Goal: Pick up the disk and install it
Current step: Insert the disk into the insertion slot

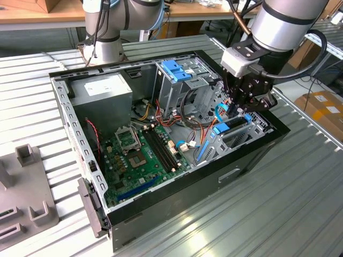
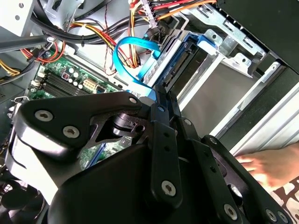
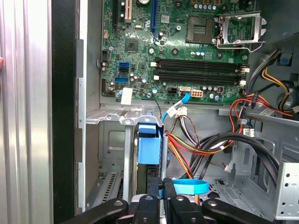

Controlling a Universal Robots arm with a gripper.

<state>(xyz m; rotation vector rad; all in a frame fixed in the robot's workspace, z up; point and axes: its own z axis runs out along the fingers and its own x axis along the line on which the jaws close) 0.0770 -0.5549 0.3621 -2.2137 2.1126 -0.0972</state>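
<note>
– Blue plastic sits right at the tip of the gripper (image 3: 161, 199) in the first wrist view. Is it clamped on that, or only pressing against it?
– That cannot be told; the black linkage hides the contact. What does show is the disk (image 3: 148, 148) standing on edge in the silver bay (image 3: 112, 116). It runs straight away from the gripper, with its near end at the tip and its blue tab at the far end.
– So the step in hand looks like seating it in the bay?
– Seemingly so, and it appears to be mostly in. To do it well the arm should push straight down only. It should hold the disk square to the bay walls so neither side binds, and go gently near the end of travel.
– And the blue cable (image 3: 189, 187)?
– It loops just beside the gripper, on the side away from the black case wall (image 3: 63, 116). It needs to be kept out of the slot or it could get pinched. The same goes for the red and yellow wires (image 3: 187, 151) beyond it.
– Anything farther off?
– Past the bay's far rim lies the motherboard (image 3: 187, 56), apart from the disk. In the second wrist view a person's hand (image 2: 264, 164) rests outside the case, near the arm, which is worth minding
</note>
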